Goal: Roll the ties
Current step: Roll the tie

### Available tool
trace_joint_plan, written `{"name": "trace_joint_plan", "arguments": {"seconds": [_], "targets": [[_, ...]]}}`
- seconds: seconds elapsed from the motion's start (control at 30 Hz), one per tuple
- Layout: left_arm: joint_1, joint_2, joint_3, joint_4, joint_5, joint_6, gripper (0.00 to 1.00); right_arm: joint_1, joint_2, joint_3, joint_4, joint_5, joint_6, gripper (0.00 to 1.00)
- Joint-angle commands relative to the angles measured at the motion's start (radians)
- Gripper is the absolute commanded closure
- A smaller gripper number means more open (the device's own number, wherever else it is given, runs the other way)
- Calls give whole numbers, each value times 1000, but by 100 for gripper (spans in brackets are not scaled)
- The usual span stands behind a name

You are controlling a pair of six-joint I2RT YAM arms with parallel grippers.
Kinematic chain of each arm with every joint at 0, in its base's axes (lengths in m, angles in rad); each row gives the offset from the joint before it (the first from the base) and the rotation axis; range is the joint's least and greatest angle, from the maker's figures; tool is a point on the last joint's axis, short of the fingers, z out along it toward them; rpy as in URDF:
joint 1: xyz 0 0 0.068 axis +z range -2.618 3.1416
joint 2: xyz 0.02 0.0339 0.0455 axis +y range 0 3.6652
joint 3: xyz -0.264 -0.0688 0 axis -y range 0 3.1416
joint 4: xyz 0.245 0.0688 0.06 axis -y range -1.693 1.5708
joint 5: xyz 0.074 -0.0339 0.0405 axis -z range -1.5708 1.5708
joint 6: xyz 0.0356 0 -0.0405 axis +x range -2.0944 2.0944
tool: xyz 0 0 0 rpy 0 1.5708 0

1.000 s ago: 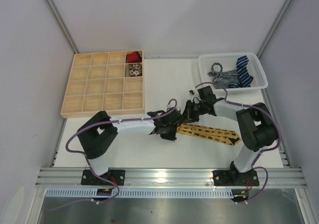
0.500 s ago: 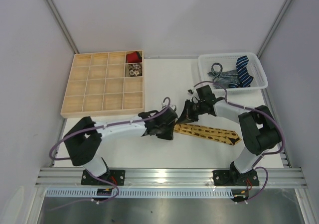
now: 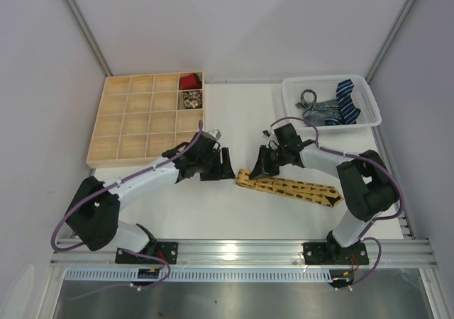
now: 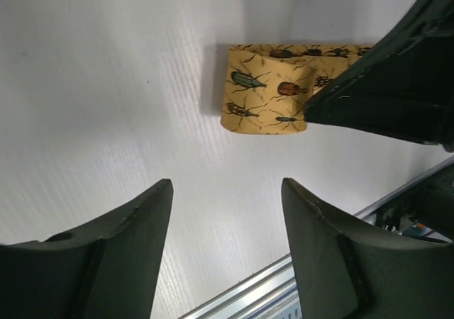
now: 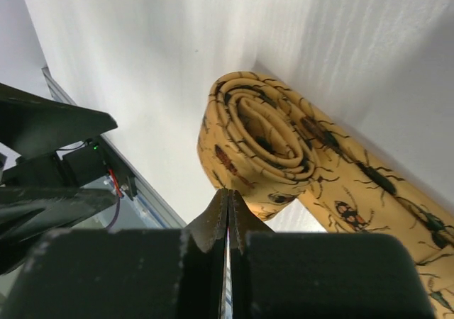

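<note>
Left gripper (image 3: 225, 167) has let go and backed off. A second ago it sat low at the tie's near end, close beside the right gripper; now it stands left of the tie, toward the wooden compartment tray (image 3: 113, 131). Its fingers (image 4: 113, 255) are spread wide with only bare table (image 4: 106, 85) between them.

Right gripper (image 3: 257, 171) has moved only slightly left. It is closed tight, nothing seen between its fingers (image 5: 213, 227), and its tip rests against the rolled end.

Mustard-yellow beetle-print tie (image 3: 291, 187) lies on the table between the arms. Its left end is wound into a small roll, now uncovered; the rest runs flat to the right, to a point by the right arm.

Unchanged: red roll (image 3: 189, 81) and pale patterned roll (image 3: 190, 100) in tray compartments; navy striped tie (image 3: 345, 96) and grey tie (image 3: 317, 108) in the white basket (image 3: 292, 86).
</note>
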Motion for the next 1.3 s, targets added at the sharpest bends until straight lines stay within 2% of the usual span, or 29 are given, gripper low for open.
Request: {"name": "trace_joint_plan", "arguments": {"seconds": [0.0,0.17,0.53,0.87,1.1,1.27], "targets": [[37,17,8,109,138,41,31,-10,28,32,-21,34,-38,100],[67,57,-6,169,199,10,23,-19,57,18,-7,37,-45,100],[80,215,40,218,297,42,19,-37,74,6,-1,73,-70,100],[81,305,83,290,317,62,14,-63,62,-22,-3,63,-87,100],[80,340,83,327,262,59,14,-76,57,-28,5,50,-88,100],[78,360,68,386,258,24,19,-77,60,-29,13,42,-85,100]]}}
